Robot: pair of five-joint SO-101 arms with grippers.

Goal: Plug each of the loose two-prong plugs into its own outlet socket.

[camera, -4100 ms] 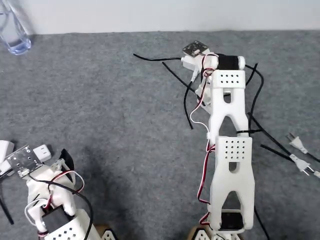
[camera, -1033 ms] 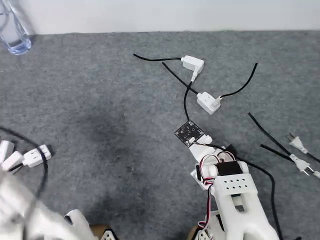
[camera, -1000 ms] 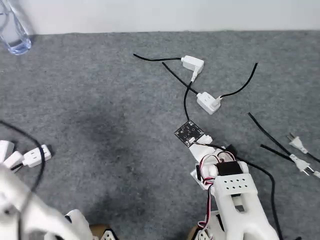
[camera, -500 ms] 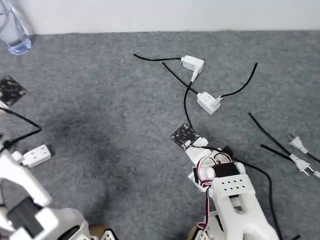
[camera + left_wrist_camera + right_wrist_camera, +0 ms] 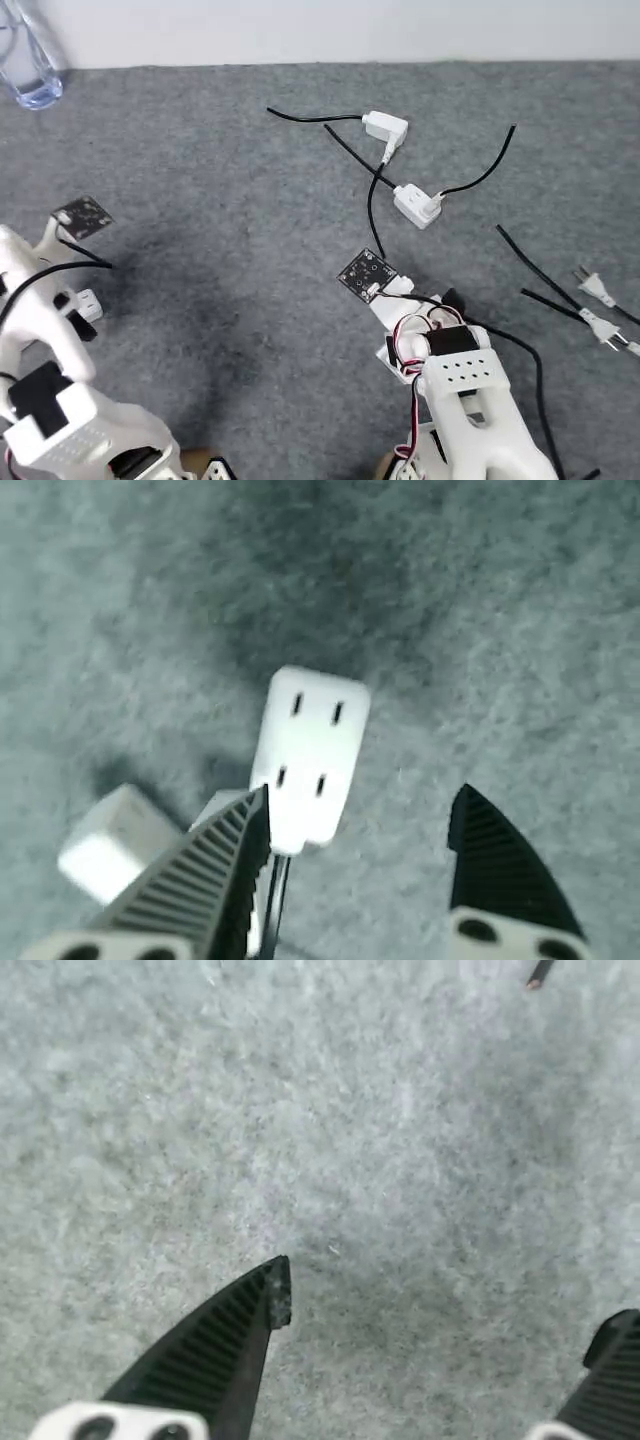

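Left jaws apart over outlet socket [image 5: 310, 750]; 2 plugs [image 5: 597, 288] loose on carpet [image 5: 250, 200].

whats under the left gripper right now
A white two-outlet socket block lies on the grey carpet below the open left gripper. One serrated finger lies beside its cord end and covers part of a second white block.

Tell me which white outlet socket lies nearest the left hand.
The four-slot socket, slots facing up, directly under the open left hand. The two middle sockets lie far off from it.
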